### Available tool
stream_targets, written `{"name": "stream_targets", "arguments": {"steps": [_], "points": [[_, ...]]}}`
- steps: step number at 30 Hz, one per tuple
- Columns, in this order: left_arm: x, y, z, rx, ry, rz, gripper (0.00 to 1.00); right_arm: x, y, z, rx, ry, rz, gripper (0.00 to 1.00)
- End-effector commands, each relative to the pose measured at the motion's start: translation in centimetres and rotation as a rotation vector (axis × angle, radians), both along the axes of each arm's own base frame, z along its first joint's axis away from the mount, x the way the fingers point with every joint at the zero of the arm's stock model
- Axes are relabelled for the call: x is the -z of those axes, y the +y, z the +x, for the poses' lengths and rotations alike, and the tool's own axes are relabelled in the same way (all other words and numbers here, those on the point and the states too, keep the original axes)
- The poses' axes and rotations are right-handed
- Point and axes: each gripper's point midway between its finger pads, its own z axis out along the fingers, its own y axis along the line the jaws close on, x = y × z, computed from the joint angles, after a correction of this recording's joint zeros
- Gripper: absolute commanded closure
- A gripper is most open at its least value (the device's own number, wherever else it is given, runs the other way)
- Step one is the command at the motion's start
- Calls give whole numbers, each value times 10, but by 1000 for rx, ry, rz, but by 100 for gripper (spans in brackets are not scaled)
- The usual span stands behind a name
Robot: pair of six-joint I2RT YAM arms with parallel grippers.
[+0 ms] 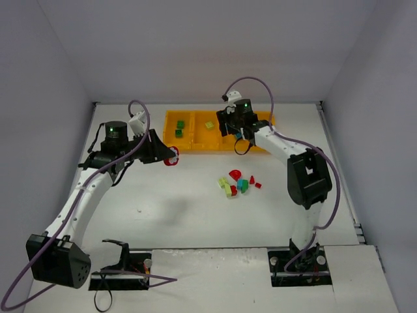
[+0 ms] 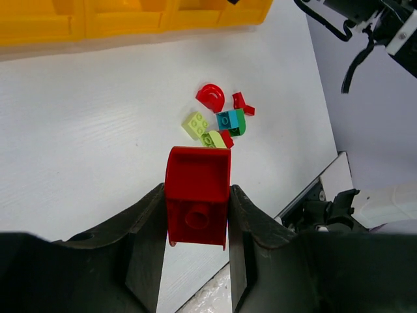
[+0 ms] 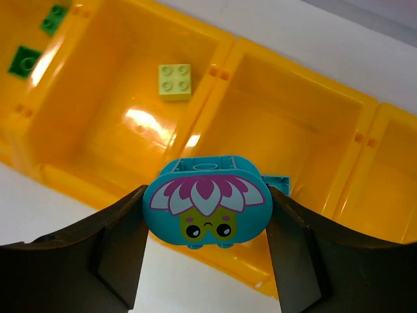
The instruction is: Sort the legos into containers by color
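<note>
The orange-yellow tray (image 1: 195,142) lies at the back of the table. Its leftmost compartment holds two dark green bricks (image 1: 180,128) and the second holds one lime brick (image 1: 209,124). My left gripper (image 1: 171,156) is shut on a red brick (image 2: 197,195) and holds it above the table, in front of the tray's left end. My right gripper (image 1: 236,125) is shut on a teal rounded piece (image 3: 207,208) with a flower face print, over the near wall of the third compartment (image 3: 287,130). A small teal edge (image 3: 278,182) shows behind it. Loose legos (image 1: 238,182) lie in a cluster mid-table.
The cluster holds red, lime, teal and green pieces, also seen in the left wrist view (image 2: 218,120). The rightmost compartment (image 3: 391,176) shows no bricks in its visible part. Grey walls enclose the table on three sides.
</note>
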Motion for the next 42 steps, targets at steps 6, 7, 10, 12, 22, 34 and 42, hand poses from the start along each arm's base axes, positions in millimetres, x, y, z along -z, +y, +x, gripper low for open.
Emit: {"name": "stream_targets", "arguments": {"steps": [6,7,10,12,22,34,42], "points": [[-12,13,-9,-73,-99,34,100,-3,-23,41,198,-23,37,75],[-14,14,-9,-77,-106,32,100,-3,-26,43,206,-23,39,65],[-14,13,-10,-74,-107,27,100,-1,-28,44,204,-20,32,47],[-13,12,-9,-75,-102,26,100,0,-28,44,193,-22,26,38],[-24,6,-2,-87,-125,-18,100,-45,-26,20,130,-67,68,19],[-54,-13,24,-150,-169,-153,100,-128,55,-117,-275,-143,246,22],[-71,-41,34,-152,-193,-222,100,-154,96,-178,-415,-135,383,23]]}}
